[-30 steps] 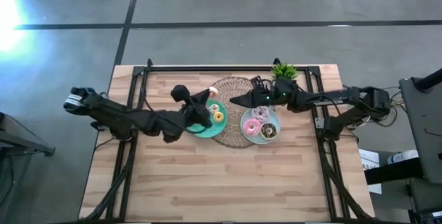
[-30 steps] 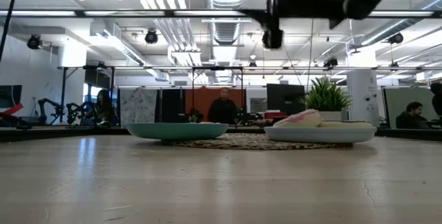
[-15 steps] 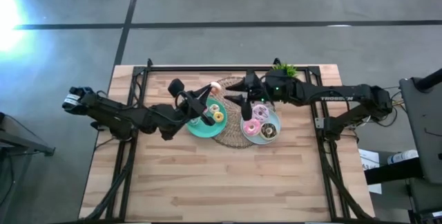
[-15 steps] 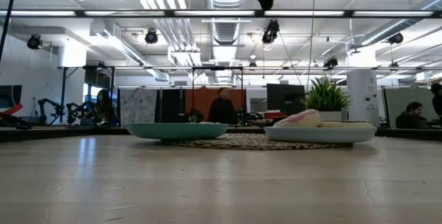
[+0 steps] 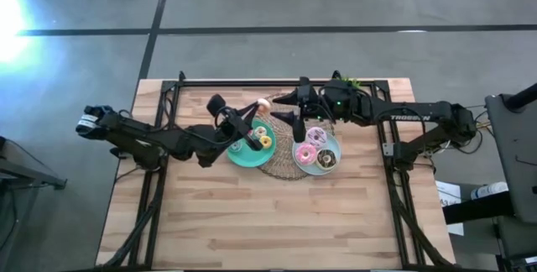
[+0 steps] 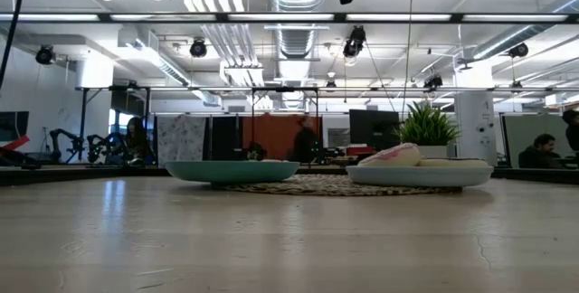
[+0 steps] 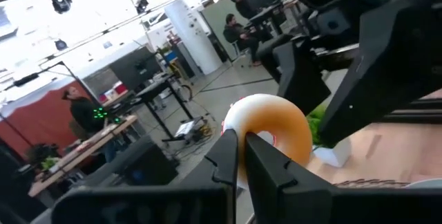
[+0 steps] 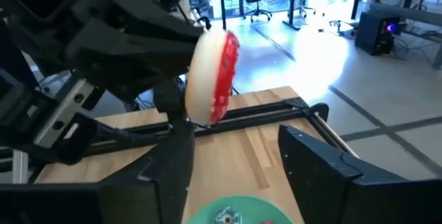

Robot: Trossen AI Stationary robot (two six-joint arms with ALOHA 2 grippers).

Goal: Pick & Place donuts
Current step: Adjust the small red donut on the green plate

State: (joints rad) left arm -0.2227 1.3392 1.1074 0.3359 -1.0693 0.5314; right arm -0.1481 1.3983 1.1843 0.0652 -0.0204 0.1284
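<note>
Left pincer (image 5: 254, 107) clamped on small cream-and-red toy donut (image 5: 263, 103), held aloft edge-on just beside right pincer (image 5: 287, 109), whose fingers stand apart facing it above the tabletop (image 5: 252, 222).

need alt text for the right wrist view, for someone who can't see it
The left gripper holds up a white donut with red icing, facing the right gripper, whose fingers are spread open. Below lie the wooden table and the rim of a teal plate.

Slightly glossy pale wooden table (image 5: 277, 213)
</note>
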